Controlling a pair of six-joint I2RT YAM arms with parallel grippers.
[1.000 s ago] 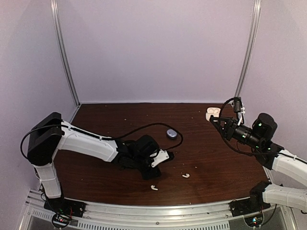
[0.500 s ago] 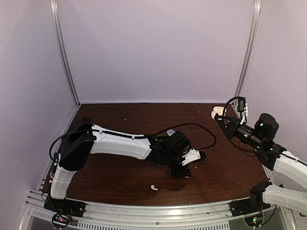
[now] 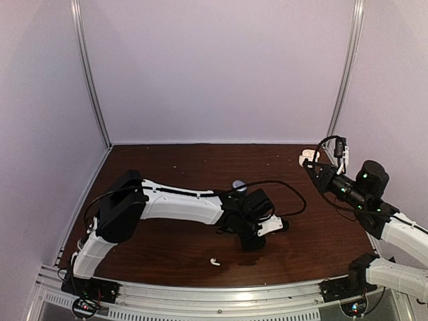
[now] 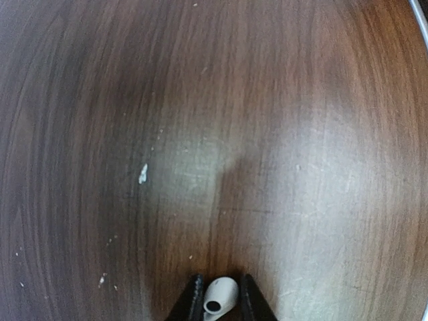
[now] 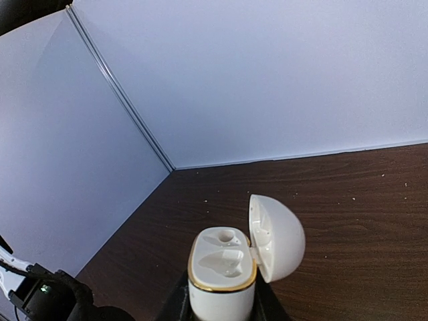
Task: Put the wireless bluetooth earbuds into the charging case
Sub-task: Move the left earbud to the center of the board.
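Observation:
My left gripper (image 3: 256, 242) reaches low over the table's front middle. In the left wrist view its jaws (image 4: 221, 302) stand on either side of a white earbud (image 4: 221, 295), nearly touching it. A second white earbud (image 3: 215, 262) lies near the front edge. A purple-grey case (image 3: 239, 185) lies behind the left arm. My right gripper (image 3: 309, 161) is raised at the back right, shut on the white charging case (image 5: 224, 274). Its lid (image 5: 275, 236) is open and both sockets are empty. The dark purple earbuds are out of view.
The dark wood table (image 3: 167, 167) ends in a metal rail (image 3: 200, 294) at the front. Pale walls and two upright posts (image 3: 90, 73) close in the back and sides. A black cable (image 3: 281, 190) loops over the left arm.
My left arm has swept right across the table to the white earbud that lay at front middle and has closed in around it. My right gripper has moved the white case slightly right.

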